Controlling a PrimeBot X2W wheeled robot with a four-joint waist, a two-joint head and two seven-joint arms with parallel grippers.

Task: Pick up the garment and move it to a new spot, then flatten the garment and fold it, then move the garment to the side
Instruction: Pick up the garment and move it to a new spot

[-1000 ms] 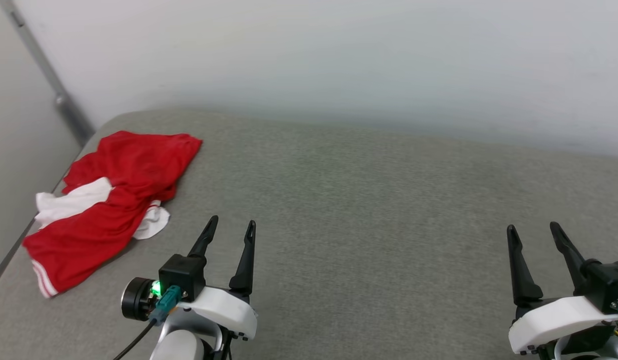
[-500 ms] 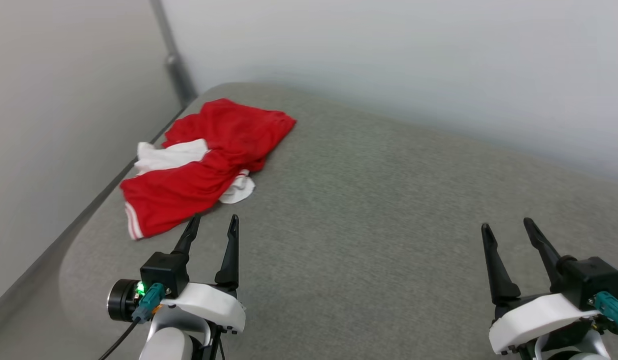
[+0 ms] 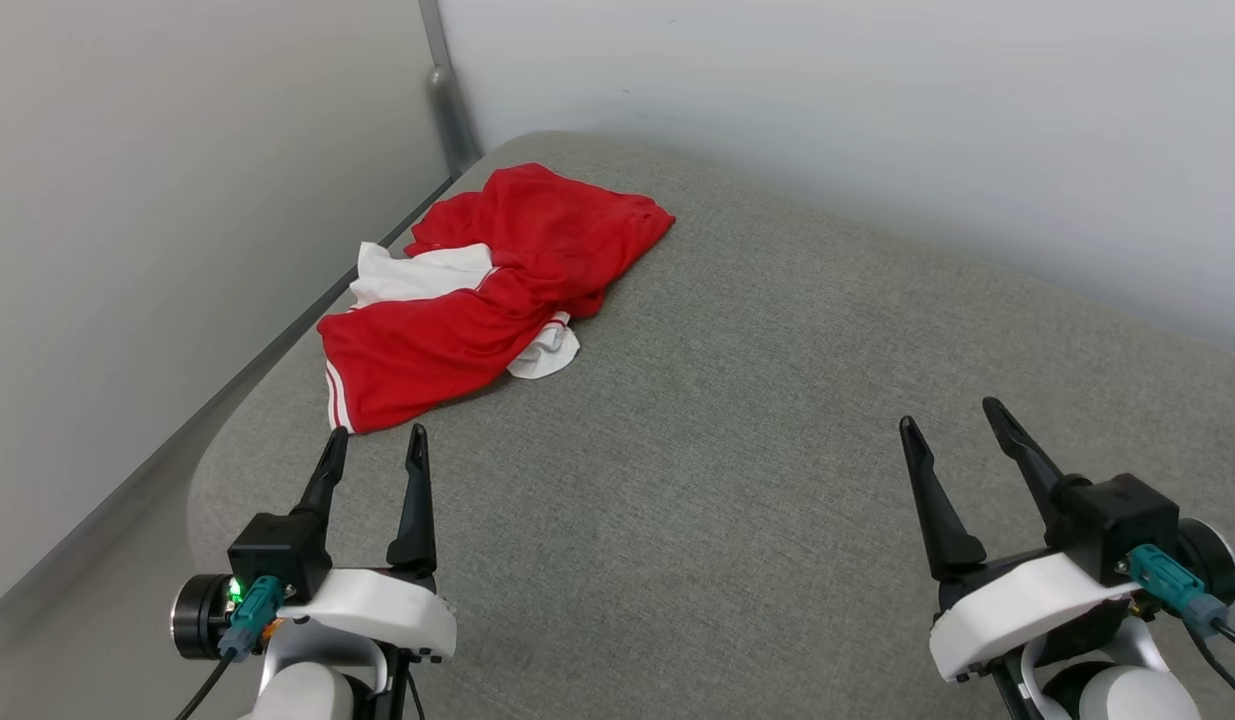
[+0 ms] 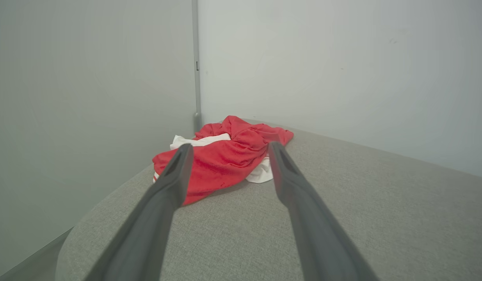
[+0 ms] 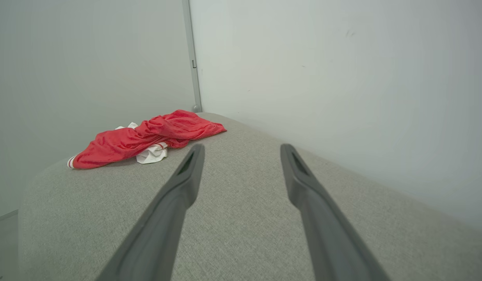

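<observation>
The bright red, thin, softly creased fabric garment (image 3: 497,290) lies in a rumpled heap, with white panels showing at its left side and lower right edge, and thin white stripes along its near hem. It rests on the far left corner of a wide grey woven upholstered surface (image 3: 777,420) with a rounded edge, close to where two pale, smooth walls (image 3: 827,120) meet at a grey metal post (image 3: 445,90).

The left gripper (image 3: 377,432) hovers just short of the garment's striped near hem, its two long dark tapered fingers spread apart and holding nothing. In the left wrist view the cloth sits straight ahead between those fingers. The right gripper (image 3: 950,413) hangs over bare upholstery well apart from the garment, which lies far off to its left. Its fingers are likewise spread and empty.

The weave between either gripper and the cloth is bare. The left wall runs just beside the garment's far edge.
</observation>
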